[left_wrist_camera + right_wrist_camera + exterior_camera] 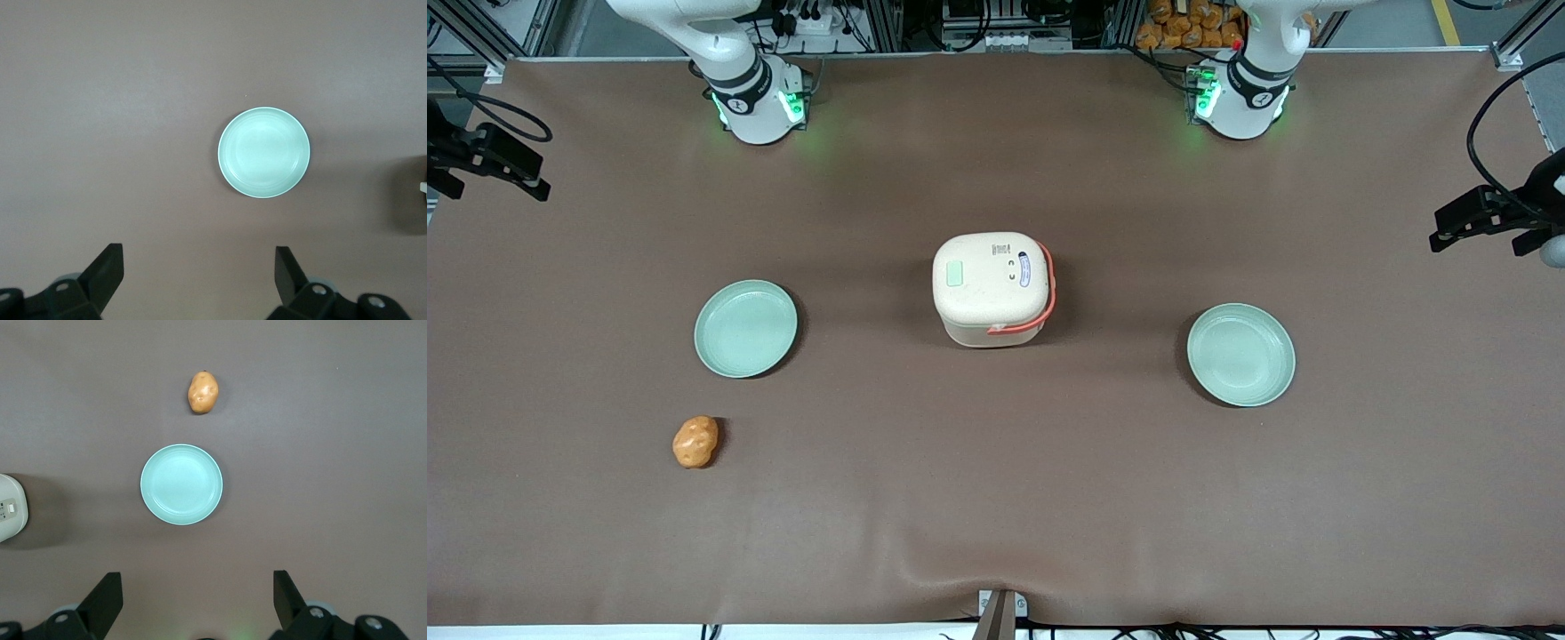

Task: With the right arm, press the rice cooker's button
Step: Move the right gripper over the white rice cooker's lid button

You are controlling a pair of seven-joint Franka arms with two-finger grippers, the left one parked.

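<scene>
Nothing's happening w/ the press yet: rice cooker (993, 289) is sitting mid-table, lid shut, button (954, 274) untouched. Right arm (734, 67) is waiting at the back edge, its gripper (197, 603) hanging fingers spread wide above a green plate (181, 484), potato (203, 392) nearby. Whole job's still ahead.

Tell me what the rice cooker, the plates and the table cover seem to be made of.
Rice cooker: probably matte cream plastic with faint speckles and a green button.
Plates: glossy pale green, ceramic or melamine.
Table cover: brown matte sheet, faintly rippled.
The gripper hangs open above one plate.
</scene>
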